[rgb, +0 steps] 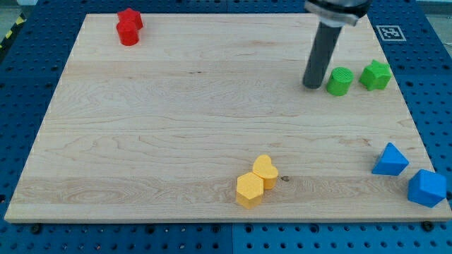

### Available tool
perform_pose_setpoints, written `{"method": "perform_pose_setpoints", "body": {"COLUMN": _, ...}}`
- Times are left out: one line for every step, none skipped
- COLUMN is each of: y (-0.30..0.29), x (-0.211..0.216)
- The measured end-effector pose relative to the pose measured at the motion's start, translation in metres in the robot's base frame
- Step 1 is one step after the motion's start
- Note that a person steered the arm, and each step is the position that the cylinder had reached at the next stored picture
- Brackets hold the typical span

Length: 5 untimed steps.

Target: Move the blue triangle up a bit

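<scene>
The blue triangle (390, 160) lies near the board's right edge, toward the view's bottom right. A second blue block (426, 188), cube-like, sits just below and right of it, overhanging the board's edge. My tip (311, 85) rests on the board at the upper right, just left of a green cylinder (340, 82). The tip is far above and left of the blue triangle, with open board between them.
A green star-like block (375, 75) sits right of the green cylinder. A red star (131, 18) and red cylinder (128, 34) sit at the top left. A yellow heart (265, 170) and yellow hexagon (249, 190) sit at the bottom centre.
</scene>
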State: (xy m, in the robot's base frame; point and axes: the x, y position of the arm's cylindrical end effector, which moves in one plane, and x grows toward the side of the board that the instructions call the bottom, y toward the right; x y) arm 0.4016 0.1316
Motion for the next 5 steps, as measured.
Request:
{"method": "perform_pose_setpoints", "body": {"y": -0.006, "x": 0.043}}
{"method": "perform_pose_setpoints", "body": {"y": -0.006, "x": 0.096}}
{"method": "perform_pose_setpoints", "body": {"y": 0.002, "x": 0.151}}
{"method": "perform_pose_setpoints", "body": {"y": 0.049, "x": 0.194}}
{"method": "perform_pose_setpoints", "body": {"y": 0.080, "x": 0.200}}
